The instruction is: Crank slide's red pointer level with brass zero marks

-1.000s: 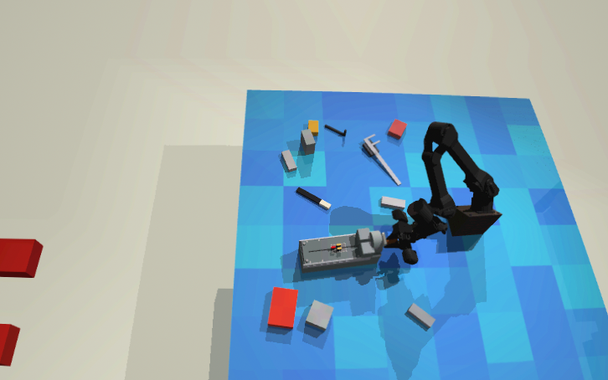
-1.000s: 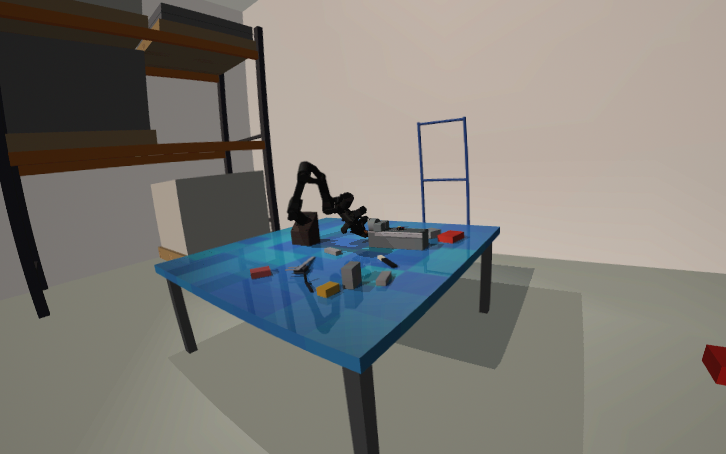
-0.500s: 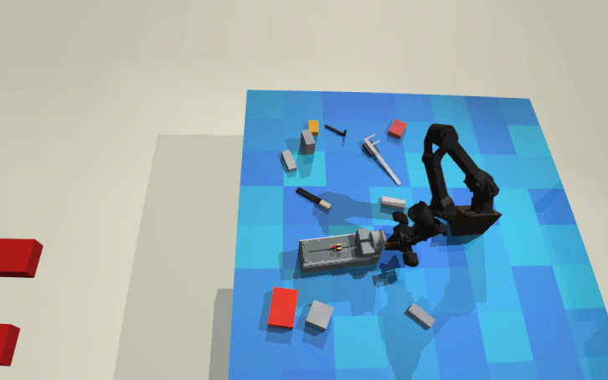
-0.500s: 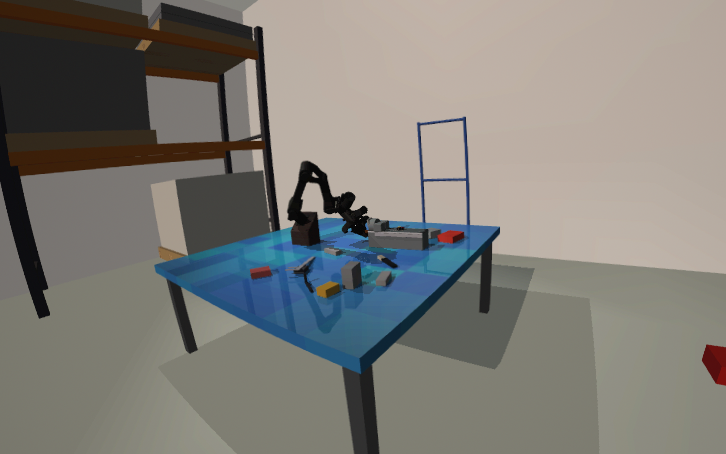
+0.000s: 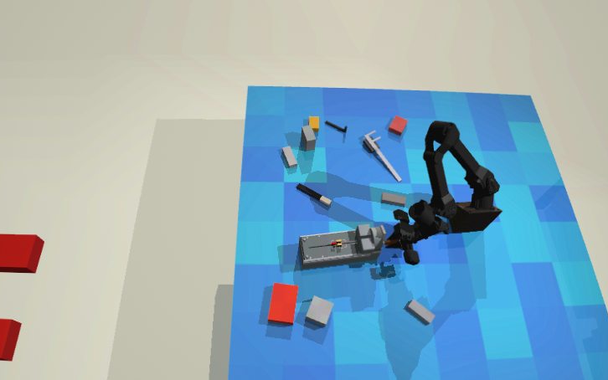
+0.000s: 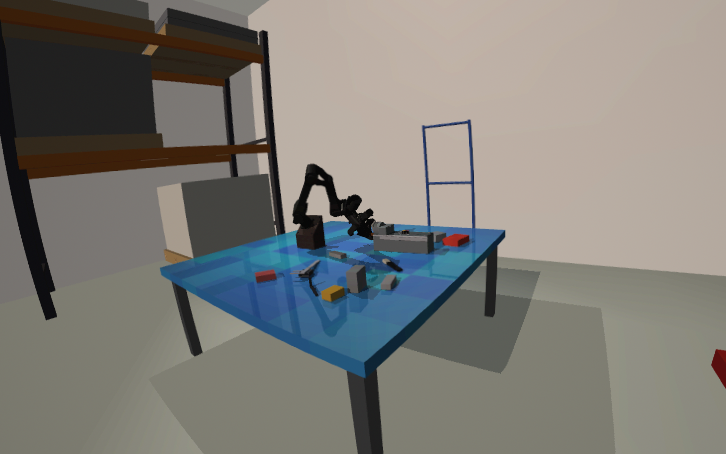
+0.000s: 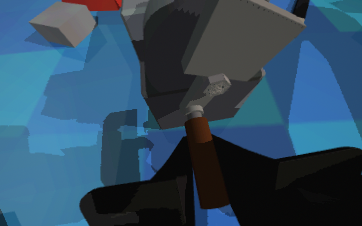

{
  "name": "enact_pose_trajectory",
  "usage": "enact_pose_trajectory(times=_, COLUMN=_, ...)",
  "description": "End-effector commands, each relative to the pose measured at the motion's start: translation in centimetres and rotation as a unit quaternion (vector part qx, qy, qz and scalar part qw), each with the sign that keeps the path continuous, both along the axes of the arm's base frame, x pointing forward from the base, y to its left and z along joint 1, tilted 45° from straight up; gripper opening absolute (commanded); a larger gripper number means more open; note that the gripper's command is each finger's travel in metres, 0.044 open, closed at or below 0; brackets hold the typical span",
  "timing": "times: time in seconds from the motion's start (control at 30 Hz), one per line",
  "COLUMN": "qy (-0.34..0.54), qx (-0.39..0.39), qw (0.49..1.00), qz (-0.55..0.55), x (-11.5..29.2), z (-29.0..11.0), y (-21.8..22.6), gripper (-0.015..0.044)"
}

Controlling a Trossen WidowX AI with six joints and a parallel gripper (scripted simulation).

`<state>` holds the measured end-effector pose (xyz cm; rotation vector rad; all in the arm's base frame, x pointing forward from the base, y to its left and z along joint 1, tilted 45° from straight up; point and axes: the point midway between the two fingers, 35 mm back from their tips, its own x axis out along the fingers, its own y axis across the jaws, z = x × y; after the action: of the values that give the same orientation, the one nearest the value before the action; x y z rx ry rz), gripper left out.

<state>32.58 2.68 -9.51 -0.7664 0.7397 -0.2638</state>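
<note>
The grey machine (image 5: 327, 254) (image 6: 403, 243) stands on the blue table, its housing and crank end toward the arm. On its top, the small red pointer (image 5: 333, 243) shows just left of the two brass marks (image 5: 339, 243) in the top view; the exact offset is too small to tell. The pointer is out of the wrist view. The crank's brown handle (image 7: 207, 165) points toward the wrist camera. My gripper (image 7: 196, 139) (image 5: 389, 242) is shut on this handle, a black finger on each side. The crank's pale hub (image 7: 217, 85) shows above the handle.
A red block (image 5: 282, 303) and a grey block (image 5: 319, 310) lie beside the machine. Another grey block (image 5: 393, 198) lies near the arm. A black marker-like bar (image 5: 313, 194), a caliper (image 5: 383, 156) and several small blocks lie on the machine's other side.
</note>
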Motion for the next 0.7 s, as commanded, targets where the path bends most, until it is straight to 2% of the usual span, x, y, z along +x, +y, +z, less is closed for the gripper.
enact_pose_trajectory(times=0.0, qy=0.005, qx=0.005, qw=1.0, qz=0.011, x=-0.1, z=-0.4, y=0.9, gripper=0.0)
enact_pose_trajectory(times=0.67, qy=0.005, qx=0.006, qw=1.0, qz=0.011, x=-0.2, z=-0.1, y=2.3, gripper=0.0)
